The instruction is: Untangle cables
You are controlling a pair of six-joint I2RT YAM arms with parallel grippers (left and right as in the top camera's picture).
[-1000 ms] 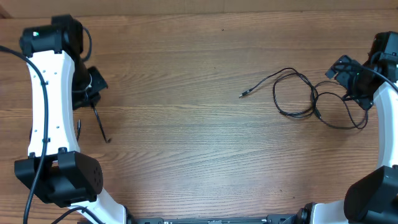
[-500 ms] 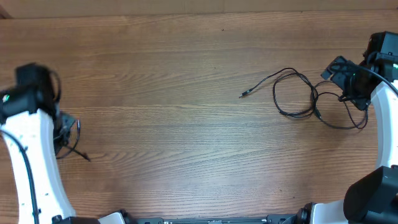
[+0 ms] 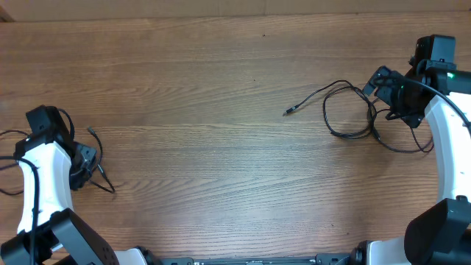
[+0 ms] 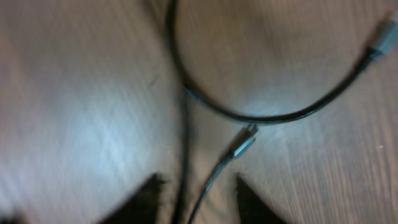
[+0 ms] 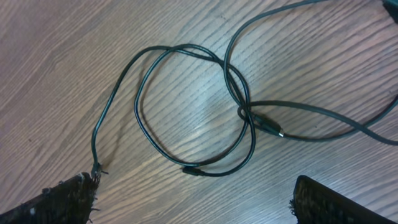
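Note:
Two thin black cables lie in crossing loops at the right of the table, one plug end pointing left. My right gripper hovers over their right side, open and empty. In the right wrist view the loops lie ahead of the gripper, whose fingers stand wide apart. A third cable lies at the far left by my left gripper. The blurred left wrist view shows its arc, a small plug, and strands running between the jaws of the gripper, which stand slightly apart.
The wooden table's back edge runs along the top. A thicker black arm cable loops beside the left arm at the left edge. The right arm stretches down the right side, over the cable's outer loop.
My left arm has swung down and to the left edge, dragging one cable with it. My right gripper has shifted slightly left over the loops.

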